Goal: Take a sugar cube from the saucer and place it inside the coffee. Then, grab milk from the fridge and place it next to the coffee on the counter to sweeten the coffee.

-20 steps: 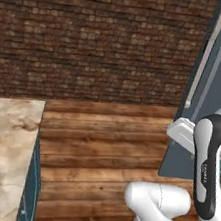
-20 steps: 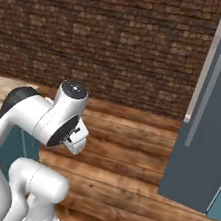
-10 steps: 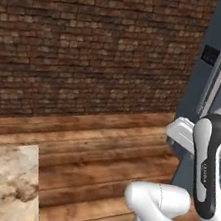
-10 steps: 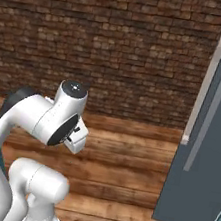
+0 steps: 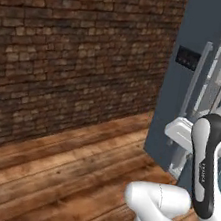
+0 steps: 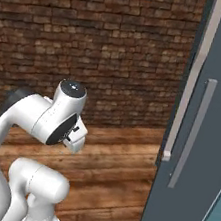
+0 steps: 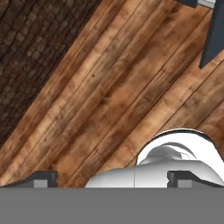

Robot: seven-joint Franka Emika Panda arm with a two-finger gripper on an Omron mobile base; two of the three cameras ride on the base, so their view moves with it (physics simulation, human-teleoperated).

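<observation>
Brick wall fills the 9 to 12 o'clock side of both base views, wood plank floor below it. Fridge, grey-blue, stands at 3 o'clock in the right base view, long vertical handle on its face; in the left base view it sits at 1–2 o'clock with the dark touch panel lit and white shelves visible past the door edge, so the door looks ajar. Arm folded up at 4 o'clock in the left base view, at 7–8 o'clock in the right base view. Gripper in the hand view points down at bare floor planks, finger tips spread wide at 7 and 5 o'clock, nothing between them, jaws open and empty. Fridge corner shows at 1–2 o'clock of the hand view, well apart from the gripper.
</observation>
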